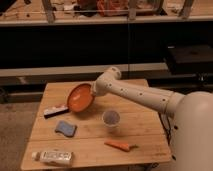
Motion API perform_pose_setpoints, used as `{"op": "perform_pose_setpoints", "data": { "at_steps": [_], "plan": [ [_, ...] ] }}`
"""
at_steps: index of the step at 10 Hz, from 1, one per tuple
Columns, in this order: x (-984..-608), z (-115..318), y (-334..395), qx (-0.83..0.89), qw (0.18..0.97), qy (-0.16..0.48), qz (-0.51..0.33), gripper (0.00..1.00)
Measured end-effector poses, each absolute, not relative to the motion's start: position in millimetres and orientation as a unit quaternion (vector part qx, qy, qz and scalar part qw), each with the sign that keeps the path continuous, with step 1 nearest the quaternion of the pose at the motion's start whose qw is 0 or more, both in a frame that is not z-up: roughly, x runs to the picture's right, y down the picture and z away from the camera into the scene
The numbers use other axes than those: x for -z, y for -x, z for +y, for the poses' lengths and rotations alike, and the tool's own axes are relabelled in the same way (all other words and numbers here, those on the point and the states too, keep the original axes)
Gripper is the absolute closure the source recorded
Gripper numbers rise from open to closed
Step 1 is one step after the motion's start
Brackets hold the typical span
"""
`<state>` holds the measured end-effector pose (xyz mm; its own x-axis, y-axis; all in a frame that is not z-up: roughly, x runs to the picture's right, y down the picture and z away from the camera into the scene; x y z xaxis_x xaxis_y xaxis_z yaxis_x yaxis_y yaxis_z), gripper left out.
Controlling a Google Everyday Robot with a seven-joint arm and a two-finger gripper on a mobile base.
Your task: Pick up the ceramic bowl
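My gripper point(94, 89) is at the right rim of the ceramic bowl point(80, 98), which tilts up above the table point(135, 131). I seem to be pinching its edge. It looks hard, smooth and breakable (slippery too), so a firm hold matters.

Materials, quick pass
We see the gripper point(93, 89) at a smooth orange ceramic bowl point(80, 97), a matt wooden table point(140, 131), a glossy white arm point(135, 93).

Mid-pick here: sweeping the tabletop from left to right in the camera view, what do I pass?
White tube → blue sponge → orange ceramic bowl, tilted, with the claw at its right rim → pale cup → carrot. The dark brush overlaps the tube and sponge span, so I left it out.
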<state>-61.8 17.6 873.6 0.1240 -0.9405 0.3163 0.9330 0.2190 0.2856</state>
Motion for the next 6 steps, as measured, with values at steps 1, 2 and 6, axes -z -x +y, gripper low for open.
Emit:
{"op": "perform_pose_setpoints", "data": {
  "at_steps": [1,2,6],
  "plan": [
    [-872,15,62,0.625,0.749,-0.011,-0.217,1.0],
    [-871,13,61,0.626,0.749,-0.013,-0.217,1.0],
    [-867,4,60,0.629,0.747,-0.022,-0.213,1.0]
  ]
}}
